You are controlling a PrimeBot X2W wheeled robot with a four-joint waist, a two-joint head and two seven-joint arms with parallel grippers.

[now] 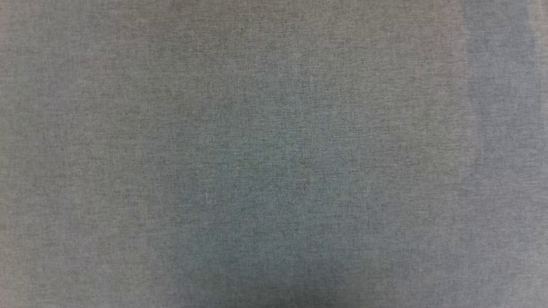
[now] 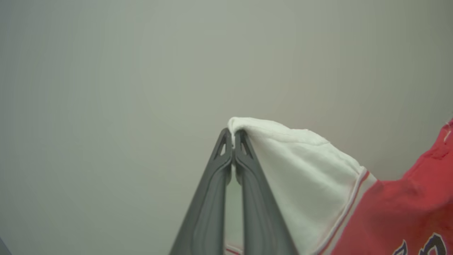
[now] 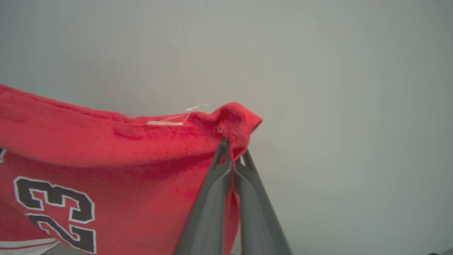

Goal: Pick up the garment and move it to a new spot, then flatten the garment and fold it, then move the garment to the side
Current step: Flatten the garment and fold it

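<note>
At my left end effector (image 2: 233, 141), a white sleeve (image 2: 300, 170) of the garment (image 2: 407, 212) is pinched tight. My right end effector (image 3: 231, 156) clamps its red edge.

Red garment (image 3: 106, 148) hangs pinched at a white sleeve (image 2: 300, 170) and red edge (black 23 showing).

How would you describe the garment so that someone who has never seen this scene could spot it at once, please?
Against the plain pale grey backdrop, find the two dark end effectors: the left end effector pinches a white sleeve, the right end effector a red edge. The garment they hold is the only coloured thing: red jersey with a black, white-outlined 23.
</note>
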